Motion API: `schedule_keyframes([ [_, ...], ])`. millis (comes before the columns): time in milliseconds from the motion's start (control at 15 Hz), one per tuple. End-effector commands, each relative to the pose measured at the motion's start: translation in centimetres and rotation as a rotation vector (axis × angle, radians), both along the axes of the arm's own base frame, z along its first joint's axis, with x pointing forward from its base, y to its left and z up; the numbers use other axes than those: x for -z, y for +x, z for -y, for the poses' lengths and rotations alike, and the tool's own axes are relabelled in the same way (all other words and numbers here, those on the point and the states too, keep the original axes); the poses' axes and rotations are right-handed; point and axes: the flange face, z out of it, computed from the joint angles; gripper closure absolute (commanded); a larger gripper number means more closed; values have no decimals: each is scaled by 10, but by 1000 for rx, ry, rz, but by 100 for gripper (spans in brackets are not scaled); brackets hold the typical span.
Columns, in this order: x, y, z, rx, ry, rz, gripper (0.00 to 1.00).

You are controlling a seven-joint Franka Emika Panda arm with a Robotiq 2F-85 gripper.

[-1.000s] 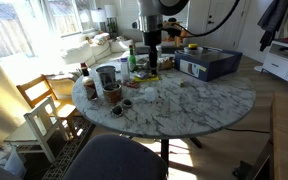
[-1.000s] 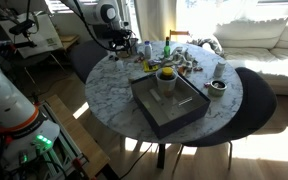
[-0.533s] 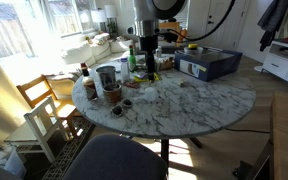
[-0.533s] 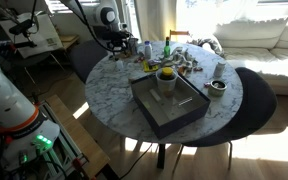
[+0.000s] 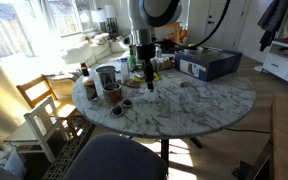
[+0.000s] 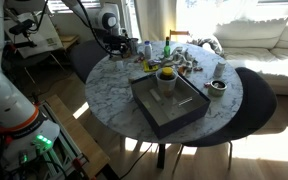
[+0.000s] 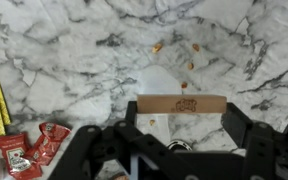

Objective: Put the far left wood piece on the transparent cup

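My end effector (image 7: 181,124) pinches the wood piece (image 7: 181,104), lifted above the counter (image 7: 74,50) — carrying over and setting it down are left.

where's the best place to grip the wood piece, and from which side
By its two short ends, coming from straight above. The wood piece is a straight flat bar with squared ends, lying crosswise under the hand, which clamps it end to end in the wrist view.
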Motion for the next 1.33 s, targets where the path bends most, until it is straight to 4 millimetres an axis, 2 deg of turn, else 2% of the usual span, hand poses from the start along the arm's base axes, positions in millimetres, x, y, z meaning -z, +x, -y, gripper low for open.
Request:
schedule_keyframes([
  [0,7,6,1,-7,3,-53,41],
  [467,14,15,8,12,-30,-44,41],
  [1267,18,20,-3,5,-54,-97,41],
])
